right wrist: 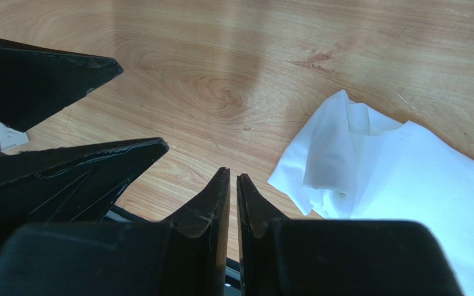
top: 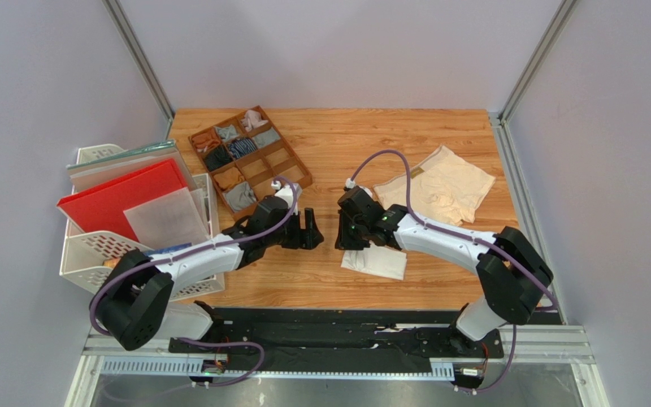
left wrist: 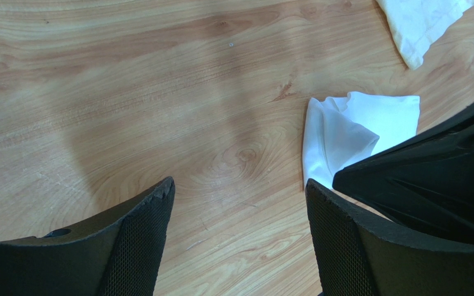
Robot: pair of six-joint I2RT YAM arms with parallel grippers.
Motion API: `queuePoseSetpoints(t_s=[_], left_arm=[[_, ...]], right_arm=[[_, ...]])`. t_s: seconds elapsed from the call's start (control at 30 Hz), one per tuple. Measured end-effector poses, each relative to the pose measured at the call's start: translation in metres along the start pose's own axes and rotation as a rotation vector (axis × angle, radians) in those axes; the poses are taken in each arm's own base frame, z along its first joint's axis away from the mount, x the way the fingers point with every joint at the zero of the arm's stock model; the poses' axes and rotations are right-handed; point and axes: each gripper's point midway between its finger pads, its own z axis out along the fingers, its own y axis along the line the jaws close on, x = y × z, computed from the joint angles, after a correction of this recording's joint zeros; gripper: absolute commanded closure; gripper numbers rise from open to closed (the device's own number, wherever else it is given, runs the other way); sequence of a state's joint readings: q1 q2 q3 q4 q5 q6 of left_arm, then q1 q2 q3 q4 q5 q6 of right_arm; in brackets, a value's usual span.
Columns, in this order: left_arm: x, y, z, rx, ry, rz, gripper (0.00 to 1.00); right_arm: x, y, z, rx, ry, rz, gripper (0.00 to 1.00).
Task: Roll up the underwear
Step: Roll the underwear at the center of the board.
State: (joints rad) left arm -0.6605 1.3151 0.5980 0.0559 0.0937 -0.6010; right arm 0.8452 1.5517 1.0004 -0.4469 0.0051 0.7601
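The white underwear [top: 376, 261] lies folded flat on the wooden table near the front; it also shows in the left wrist view [left wrist: 357, 131] and the right wrist view [right wrist: 400, 185]. The cream-beige underwear [top: 439, 186] lies spread flat at the back right, and its corner shows in the left wrist view [left wrist: 422, 21]. My left gripper [top: 312, 231] [left wrist: 239, 188] is open and empty over bare wood, left of the white underwear. My right gripper [top: 350, 236] [right wrist: 233, 177] is shut and empty, just above the white underwear's left edge, facing the left gripper.
A brown divided tray [top: 280, 161] with small rolled garments stands at the back left. White baskets [top: 91, 250] with a red folder [top: 121, 203] stand at the left edge. Grey walls enclose the table.
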Motion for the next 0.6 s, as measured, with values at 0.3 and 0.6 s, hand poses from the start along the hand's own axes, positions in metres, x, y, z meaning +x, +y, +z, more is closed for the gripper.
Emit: queuePoseSetpoints(t_s=[0.3,0.6], left_arm=[[0.01,-0.001,0.004,0.026,0.025,-0.009,0.18],[0.013,-0.005,0.008,0.058,0.038,-0.009,0.21]], right_arm=[[-0.001,-0.018,0.01,0.064,-0.003,0.016,0.88],[0.001,-0.06,0.017,0.154,0.01,0.076,0.88]])
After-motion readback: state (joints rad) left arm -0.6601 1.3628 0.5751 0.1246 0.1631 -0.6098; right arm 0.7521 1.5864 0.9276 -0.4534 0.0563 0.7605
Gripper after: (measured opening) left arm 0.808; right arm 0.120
